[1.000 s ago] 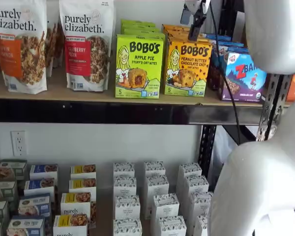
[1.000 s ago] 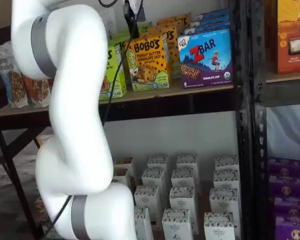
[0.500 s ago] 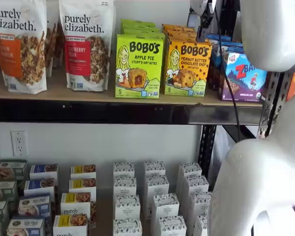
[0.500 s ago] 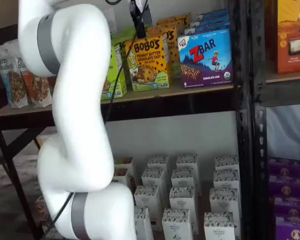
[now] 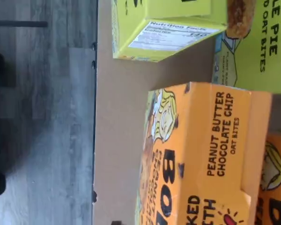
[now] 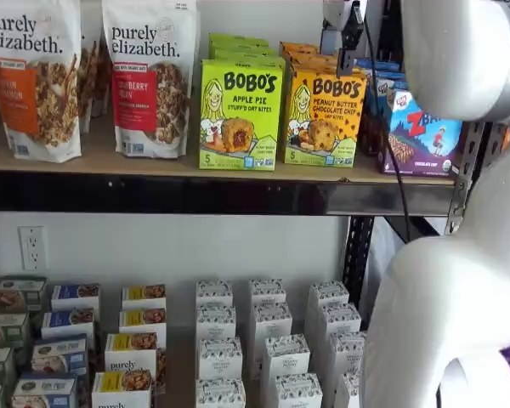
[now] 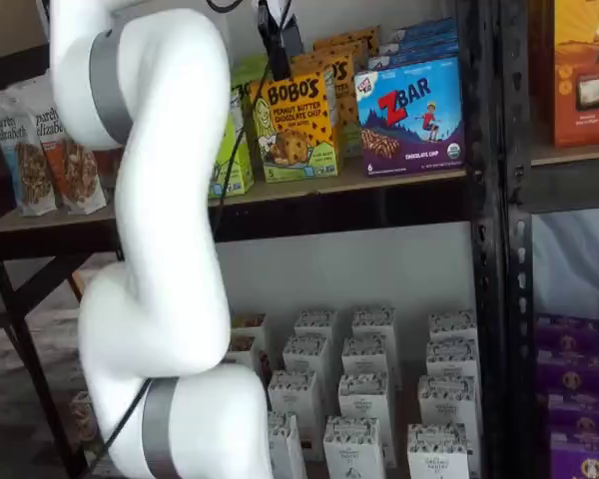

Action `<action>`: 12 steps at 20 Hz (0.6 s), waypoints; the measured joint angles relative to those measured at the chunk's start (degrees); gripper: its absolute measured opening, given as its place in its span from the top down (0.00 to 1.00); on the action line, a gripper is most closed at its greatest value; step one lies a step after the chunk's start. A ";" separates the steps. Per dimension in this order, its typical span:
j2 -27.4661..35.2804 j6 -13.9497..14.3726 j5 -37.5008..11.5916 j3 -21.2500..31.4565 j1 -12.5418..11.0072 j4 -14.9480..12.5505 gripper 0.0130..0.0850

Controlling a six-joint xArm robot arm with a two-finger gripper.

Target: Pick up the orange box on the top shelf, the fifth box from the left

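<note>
We see the gripper [image 6: 347,53] hanging just above the orange box [image 6: 324,118], over its top edge. The box stands upright on the top shelf [image 6: 153,161], between the green carton [image 6: 240,114] and the ZBar box [image 6: 421,132]. Its jaws stand wide and hold nothing.

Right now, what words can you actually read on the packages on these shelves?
"BOBO'S PEANUT BUTTER CHOCOLATE CHIP OAT BITES", "5": orange box.
"BOBO'S APPLE PIE STUFF'D OAT BITES", "5": green box.
"purely elizabeth.": granola bags.
"ZBAR", "CHOCOLATE CHIP": blue box.
"Nutrition Facts": green box's side, wrist view.
White cartons on the lower shelf: print too small to read.
</note>
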 joint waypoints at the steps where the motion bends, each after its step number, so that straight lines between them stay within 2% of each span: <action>1: 0.68 -0.11 0.78 -0.88 -0.04 -0.19 0.00; 7: 4.96 -0.86 6.67 -6.83 -0.75 -0.09 0.00; 12: 7.17 -1.10 9.39 -9.25 -1.02 -0.02 0.00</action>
